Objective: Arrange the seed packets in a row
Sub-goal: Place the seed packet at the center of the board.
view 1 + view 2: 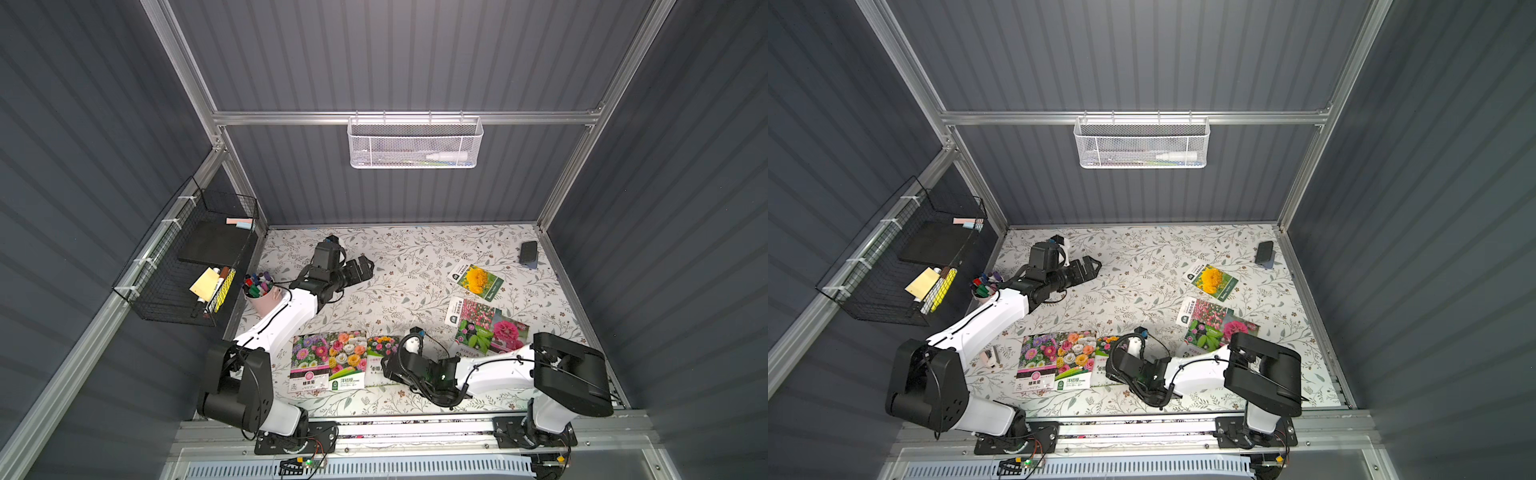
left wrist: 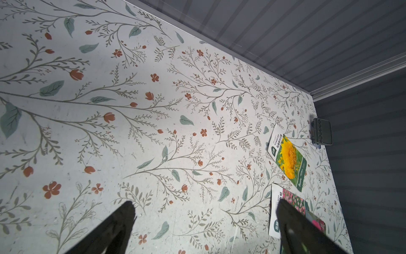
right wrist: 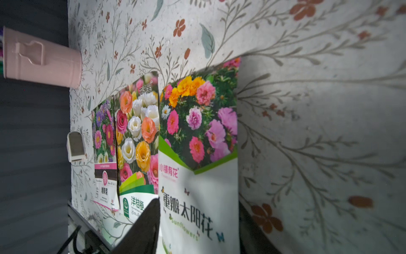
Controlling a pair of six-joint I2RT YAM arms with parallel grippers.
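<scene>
Top view, pink cup (image 1: 264, 306) of markers (image 1: 256, 285), white basket (image 1: 395, 143) holding bottle (image 1: 447, 156)

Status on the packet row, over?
Left gripper open over bare table. Right gripper open astride third row packet. Yellow-bloom packet, overlapping pile unplaced. Right arm overhangs pile.

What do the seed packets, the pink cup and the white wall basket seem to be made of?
Seed packets: glossy printed film or coated paper, judging by glare on the white label. Pink cup: smooth satin surface with a pressed tab, painted metal or plastic; I cannot tell which. White wall basket: probably coated metal mesh, given its perforated walls and wire rim.
</scene>
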